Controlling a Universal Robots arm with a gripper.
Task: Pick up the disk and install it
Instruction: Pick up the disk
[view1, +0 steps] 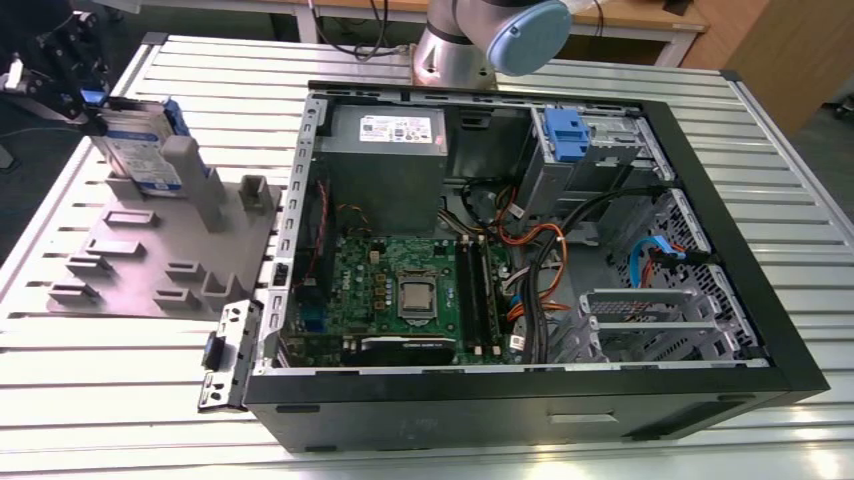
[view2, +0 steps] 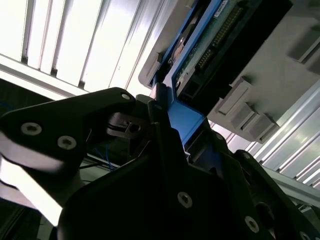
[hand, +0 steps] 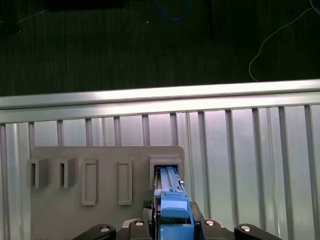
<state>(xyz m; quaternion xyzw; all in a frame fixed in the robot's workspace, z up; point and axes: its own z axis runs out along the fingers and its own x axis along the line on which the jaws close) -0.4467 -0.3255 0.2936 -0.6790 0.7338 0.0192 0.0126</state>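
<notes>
The open computer case (view1: 441, 405) lies on the slatted table (view1: 94, 400), just to the exterior view's right of the grey fixture (view1: 147, 250). At the fixture's far corner, the disk (view1: 144, 150) stands upright in a slot. Above the fixture, the gripper (hand: 172, 222) clamps the disk's blue-railed top edge.

Exterior view overlooks from above; both wrist views hug the disk (hand: 170, 184) (view2: 200, 55).

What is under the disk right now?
A grey slotted holder: the disk stands upright in one of its slots. The disk's bottom edge and the slot's floor are covered.
</notes>
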